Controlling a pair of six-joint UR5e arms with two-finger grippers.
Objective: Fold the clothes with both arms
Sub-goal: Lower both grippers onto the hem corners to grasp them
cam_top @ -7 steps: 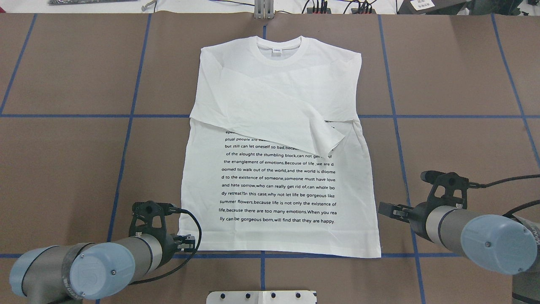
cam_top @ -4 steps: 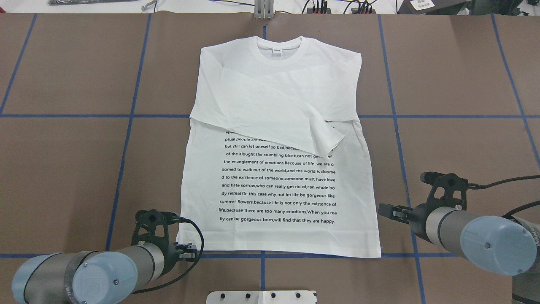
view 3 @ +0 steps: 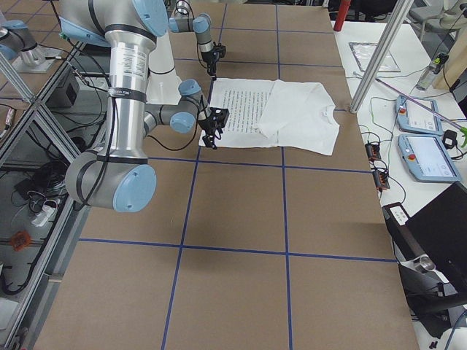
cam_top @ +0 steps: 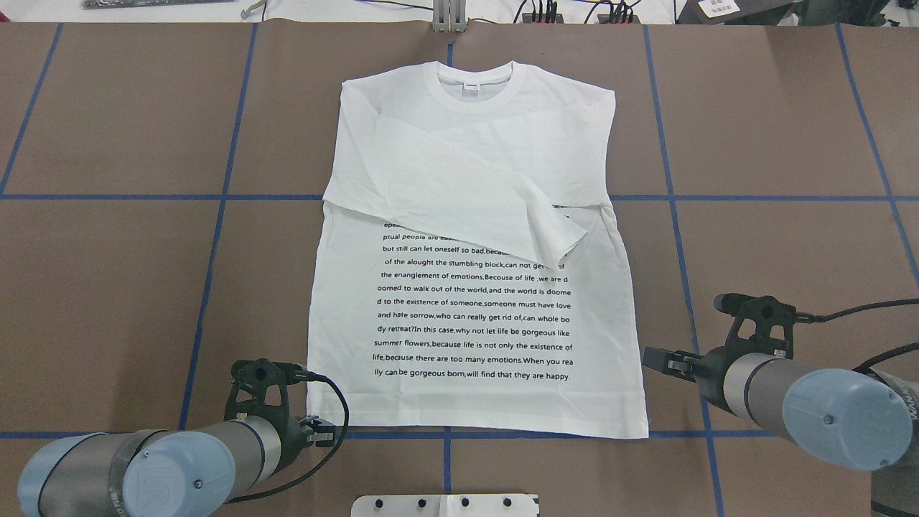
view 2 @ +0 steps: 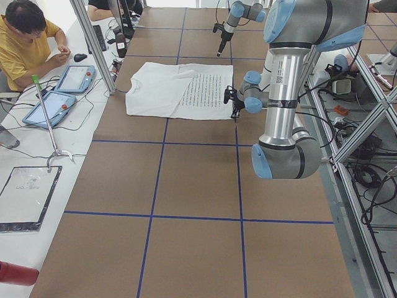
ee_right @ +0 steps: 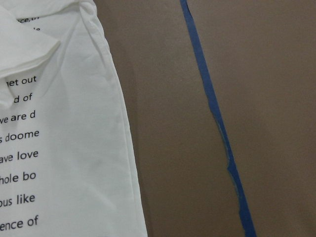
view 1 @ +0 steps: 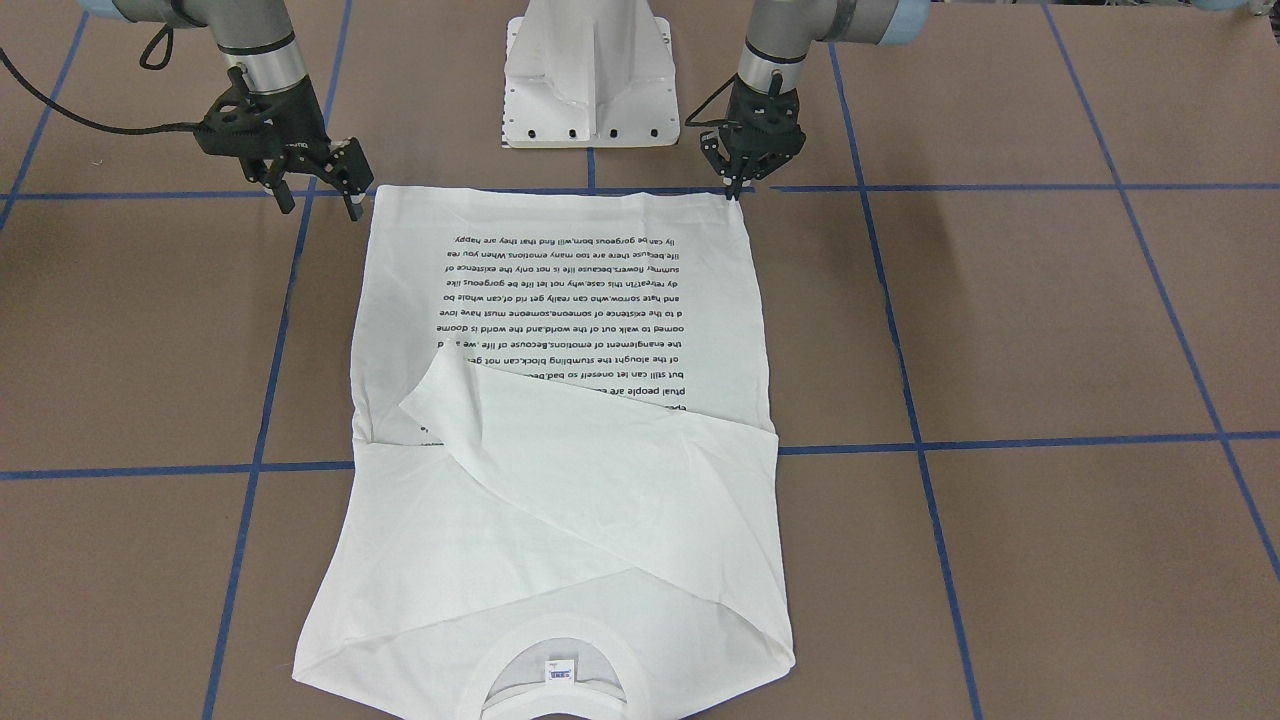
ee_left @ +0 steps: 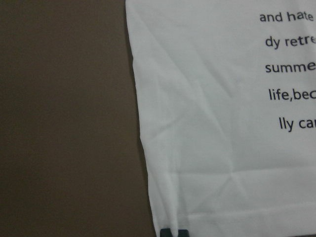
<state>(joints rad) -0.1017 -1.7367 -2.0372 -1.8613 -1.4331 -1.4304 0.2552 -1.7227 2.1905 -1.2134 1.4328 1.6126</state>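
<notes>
Hem-corner pickup on T-shirt (cam_top: 474, 323) appeared pending; right gripper (view 1: 320, 203) stood open, left gripper (view 1: 742, 186) was closing on a corner; both corners likely needed pinching.

Robotics lab: taped-grid table (cam_top: 108, 287), aluminium frame posts (view 2: 93, 49), teach pendants (view 3: 430, 158).

Left arm (cam_top: 240, 439): matt silver-grey tube links, dark bands at the joints. Light-blue round joint caps (cam_top: 179, 477), each with one small screw; raised logo on the near left cap.
Right arm (cam_top: 761, 384): same build and colours.
White label (view 2: 277, 78) with black print on the left arm's thick link.
Black open-frame bracket (cam_top: 260, 380) on each wrist, with a thin black cable (cam_top: 343, 420) running from it.
Left hand (view 1: 742, 186) and right hand (view 1: 318, 203): black, linkage-type fingers.
White pedestal base (view 1: 590, 80) with a row of dark bolt holes.
</notes>
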